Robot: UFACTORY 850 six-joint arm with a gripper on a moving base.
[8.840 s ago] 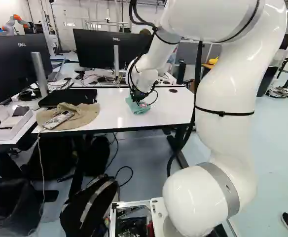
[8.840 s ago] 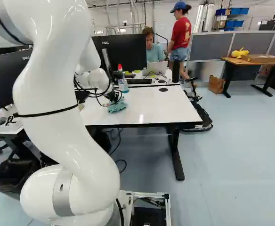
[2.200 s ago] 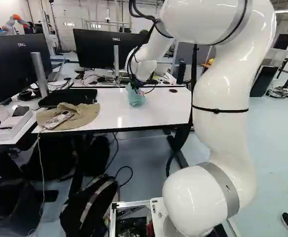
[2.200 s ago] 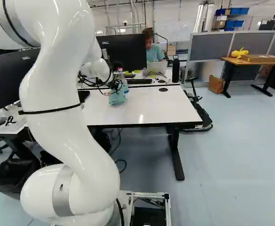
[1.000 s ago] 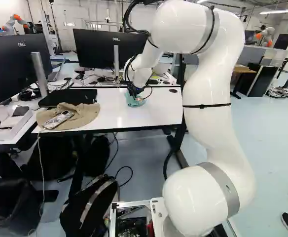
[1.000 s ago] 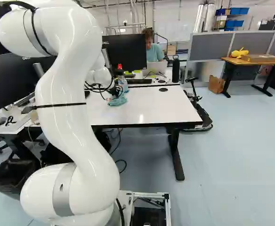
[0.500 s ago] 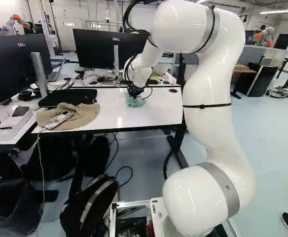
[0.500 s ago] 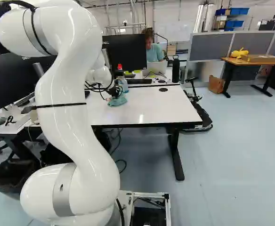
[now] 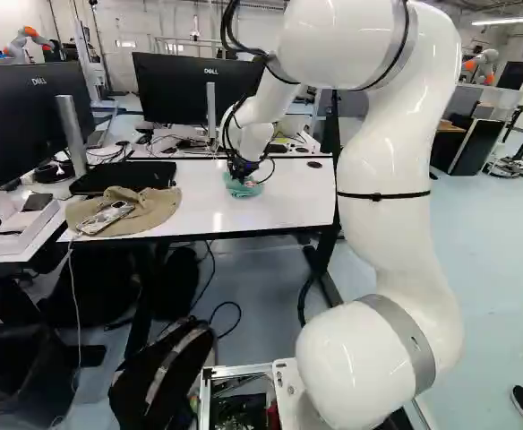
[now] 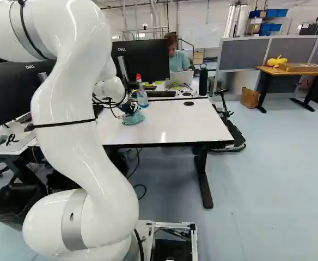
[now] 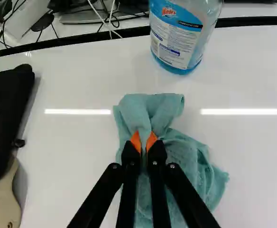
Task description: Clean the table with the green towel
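Note:
The gripper (image 9: pixel 241 170) is low over the white table (image 9: pixel 290 202), at the far end of the arm. In the wrist view the gripper (image 11: pixel 144 141) is shut on the green towel (image 11: pixel 150 111), its orange pads pinching a fold from two sides. The crumpled cloth lies against the tabletop, spreading ahead of, under and to one side of the fingers. The same towel (image 10: pixel 133 118) shows in the right base view near the table's back left.
A blue spray bottle (image 11: pixel 183 35) stands on the table just ahead of the towel. A black case (image 9: pixel 123 176) and a tan hat (image 9: pixel 125 212) with a phone on it lie beside the towel. Monitors (image 9: pixel 199 88) stand behind. Another robot (image 9: pixel 484 67) stands far back.
Over the last half second the arm has shifted slightly, carrying the towel a little toward the left in both base views. Earlier the towel hung taller. The base has not moved.

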